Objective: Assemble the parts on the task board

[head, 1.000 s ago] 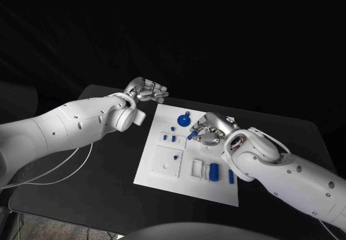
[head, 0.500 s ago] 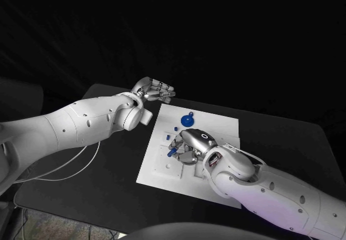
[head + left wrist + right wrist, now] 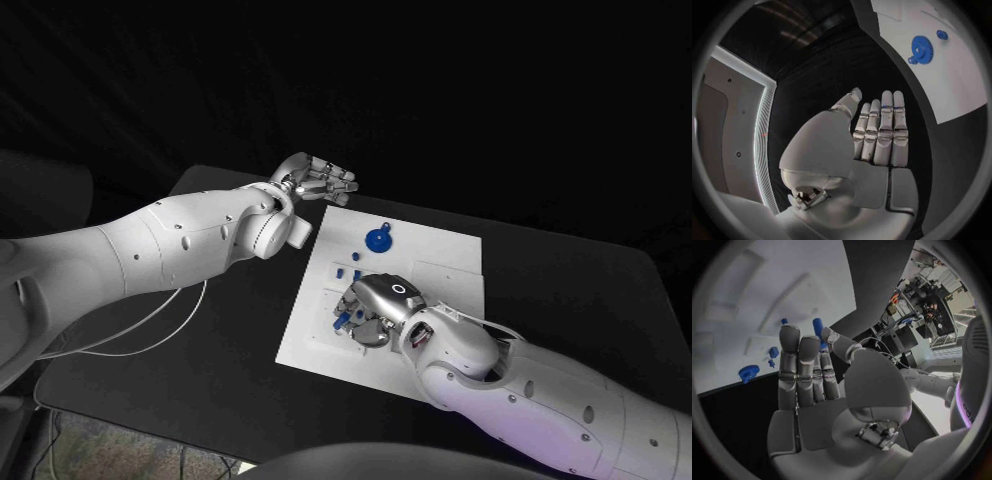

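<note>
The white task board (image 3: 433, 255) lies mid-table. My right hand (image 3: 372, 312) hovers low over its near left part and pinches a blue peg (image 3: 819, 330) between thumb and finger; the peg's tip (image 3: 343, 322) shows under the hand. A blue gear (image 3: 378, 240) sits at the board's far end, with a small blue piece (image 3: 942, 34) beside it. Two short blue pegs (image 3: 346, 273) stand near the left edge. My left hand (image 3: 320, 178) floats beyond the board's far left corner, fingers straight, holding nothing.
A white cable (image 3: 144, 340) loops over the black table (image 3: 577, 280) to the left of the board, under my left arm. My right forearm (image 3: 490, 370) covers the board's near right part.
My right hand has carried the blue peg from the middle of the board toward its near left part. My left hand has barely moved.
</note>
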You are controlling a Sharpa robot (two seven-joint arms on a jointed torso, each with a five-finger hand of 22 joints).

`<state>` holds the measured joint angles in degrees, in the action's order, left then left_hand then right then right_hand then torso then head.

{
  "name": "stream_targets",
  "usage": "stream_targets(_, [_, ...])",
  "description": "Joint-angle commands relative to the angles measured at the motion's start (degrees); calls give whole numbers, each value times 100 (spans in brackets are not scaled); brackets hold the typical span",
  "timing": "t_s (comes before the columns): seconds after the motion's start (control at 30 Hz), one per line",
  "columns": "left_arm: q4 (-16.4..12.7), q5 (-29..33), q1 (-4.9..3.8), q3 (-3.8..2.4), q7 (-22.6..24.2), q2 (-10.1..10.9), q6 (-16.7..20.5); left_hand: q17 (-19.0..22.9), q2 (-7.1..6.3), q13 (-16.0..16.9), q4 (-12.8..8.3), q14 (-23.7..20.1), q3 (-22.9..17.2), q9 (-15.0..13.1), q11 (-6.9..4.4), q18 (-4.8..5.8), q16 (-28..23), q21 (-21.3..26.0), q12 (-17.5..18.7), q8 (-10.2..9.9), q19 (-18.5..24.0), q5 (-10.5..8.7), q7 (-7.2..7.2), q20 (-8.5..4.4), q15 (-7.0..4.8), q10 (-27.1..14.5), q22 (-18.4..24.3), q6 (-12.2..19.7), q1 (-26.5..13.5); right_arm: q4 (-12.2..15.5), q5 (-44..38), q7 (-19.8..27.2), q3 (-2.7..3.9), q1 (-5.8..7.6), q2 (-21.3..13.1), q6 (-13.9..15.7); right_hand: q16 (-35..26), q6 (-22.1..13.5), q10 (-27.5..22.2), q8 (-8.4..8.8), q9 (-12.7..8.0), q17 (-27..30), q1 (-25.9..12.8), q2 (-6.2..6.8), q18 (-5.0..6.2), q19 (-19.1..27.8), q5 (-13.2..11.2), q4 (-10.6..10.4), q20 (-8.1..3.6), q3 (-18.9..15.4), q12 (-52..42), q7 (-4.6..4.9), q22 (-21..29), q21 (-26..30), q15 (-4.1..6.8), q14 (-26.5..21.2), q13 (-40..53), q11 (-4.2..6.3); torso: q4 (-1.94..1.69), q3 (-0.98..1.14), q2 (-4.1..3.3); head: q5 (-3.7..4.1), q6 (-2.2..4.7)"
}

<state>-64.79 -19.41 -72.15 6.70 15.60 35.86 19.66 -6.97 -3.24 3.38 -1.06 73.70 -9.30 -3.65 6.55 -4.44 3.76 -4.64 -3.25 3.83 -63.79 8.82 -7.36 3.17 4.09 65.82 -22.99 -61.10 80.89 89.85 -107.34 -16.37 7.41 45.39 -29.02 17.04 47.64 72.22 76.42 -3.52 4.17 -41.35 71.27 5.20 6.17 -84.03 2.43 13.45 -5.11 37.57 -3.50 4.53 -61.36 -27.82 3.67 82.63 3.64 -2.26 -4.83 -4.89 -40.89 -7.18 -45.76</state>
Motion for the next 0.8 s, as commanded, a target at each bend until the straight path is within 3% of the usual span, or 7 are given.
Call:
stream_targets(0.03, [-26, 49, -3, -3, 20, -10, -59, -5, 27, -6, 18, 5, -22, -2, 3, 71, -17, 28, -9, -25, -16, -16, -25, -2, 10, -20, 5, 8, -10, -18, -248, 27, -25, 5, 26, -90, -15, 32, 158, -19, 50, -5, -7, -35, 62, -210, 36, 15, -32, 9, -12, -10, -7, 24, 36, -4, 4, 115, -1, -1, -1, -7, -7])
stream_targets(0.8, [-33, 50, -3, -2, -6, -11, -101, -6, 24, -7, 31, 3, -14, -2, 5, 72, -17, 31, -9, -24, -16, -19, -24, 1, 11, -24, 16, 10, -18, -118, -345, -163, -116, 6, 105, -251, -18, 38, 160, -18, 51, -14, -17, -44, 56, -211, 37, 48, -33, 6, -11, -12, -53, 26, 36, -3, 5, 116, 1, 0, 3, -36, -75])
